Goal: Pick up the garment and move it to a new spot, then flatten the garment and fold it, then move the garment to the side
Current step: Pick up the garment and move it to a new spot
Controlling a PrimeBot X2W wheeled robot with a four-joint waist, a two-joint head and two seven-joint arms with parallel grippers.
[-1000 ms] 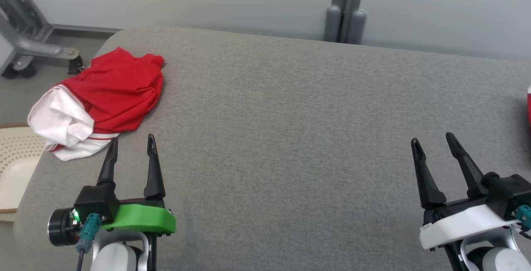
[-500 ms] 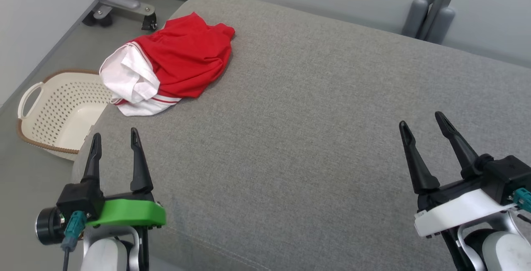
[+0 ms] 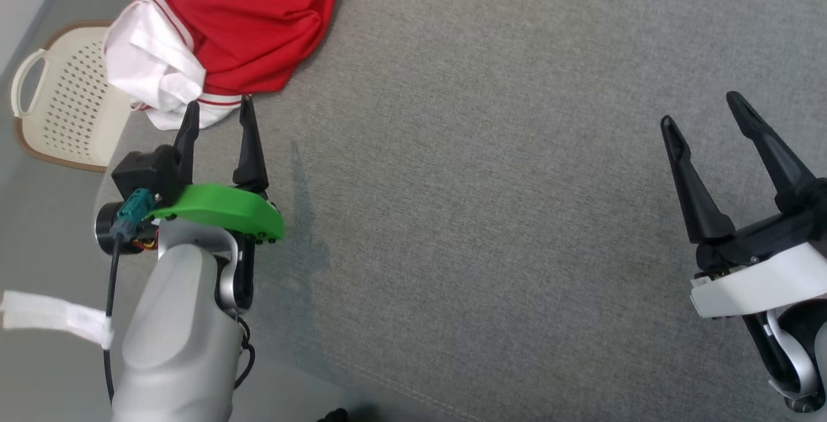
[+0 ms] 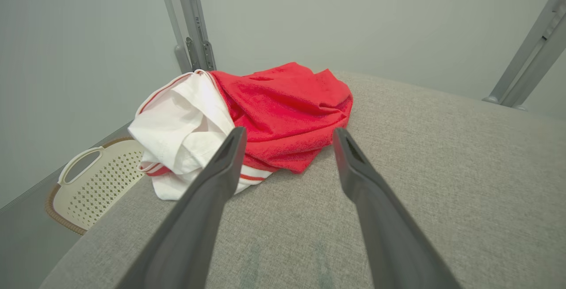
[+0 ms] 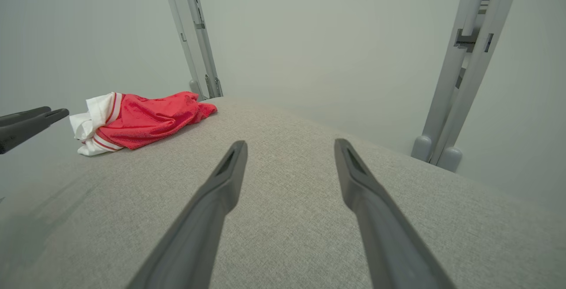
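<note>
A broad grey padded surface of woven fabric [image 3: 491, 170] with rounded edges, in a plain, pale room.
Smooth, pale grey walls [image 4: 309, 14] stand close behind the surface, bare and evenly lit by soft, diffuse light. A slim grey metal upright post [image 4: 192, 23] rises against the wall past the far corner, and a thicker pair of grey metal uprights with rounded feet [image 5: 464, 67] stands beyond the far edge. Beside the surface's left edge, on the smooth grey floor [image 3: 45, 241], sits a cream perforated plastic basket with a brown rim and a loop handle [image 3: 64, 105].
</note>
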